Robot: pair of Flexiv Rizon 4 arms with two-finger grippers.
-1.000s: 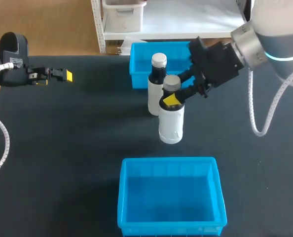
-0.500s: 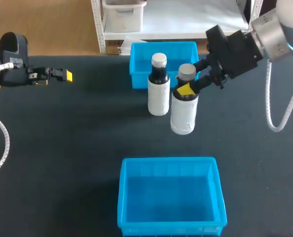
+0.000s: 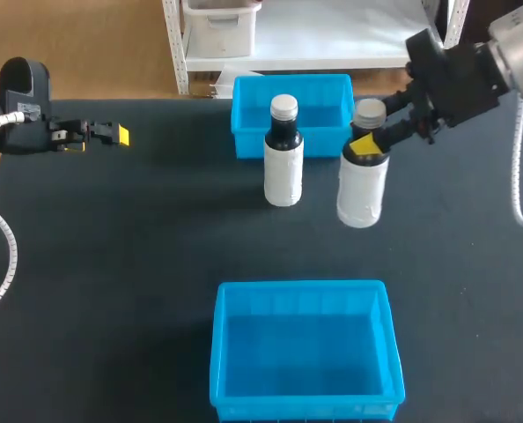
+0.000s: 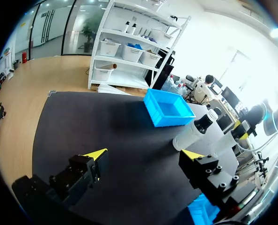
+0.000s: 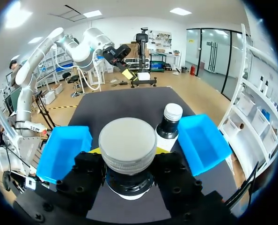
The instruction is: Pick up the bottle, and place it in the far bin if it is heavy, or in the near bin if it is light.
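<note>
A white bottle point(image 3: 362, 189) with a dark neck and grey cap hangs upright from my right gripper point(image 3: 367, 146), which is shut on its neck just under the cap. It is off the front right corner of the far blue bin point(image 3: 248, 137). In the right wrist view the grey cap point(image 5: 128, 142) fills the space between my right gripper's point(image 5: 128, 155) fingers. A second, matching bottle point(image 3: 283, 163) stands on the table in front of the far bin. The near blue bin point(image 3: 219, 352) is empty. My left gripper point(image 3: 112, 134) stays open at the far left, holding nothing point(image 4: 145, 153).
The table top is a dark mat point(image 3: 112, 264). In the right wrist view the standing bottle point(image 5: 169, 123) is ahead of the gripper, with the far bin point(image 5: 202, 140) on one side and the near bin point(image 5: 64, 150) on the other.
My right arm has carried the bottle to the right and farther back, away from the standing bottle. The left arm has not moved.
</note>
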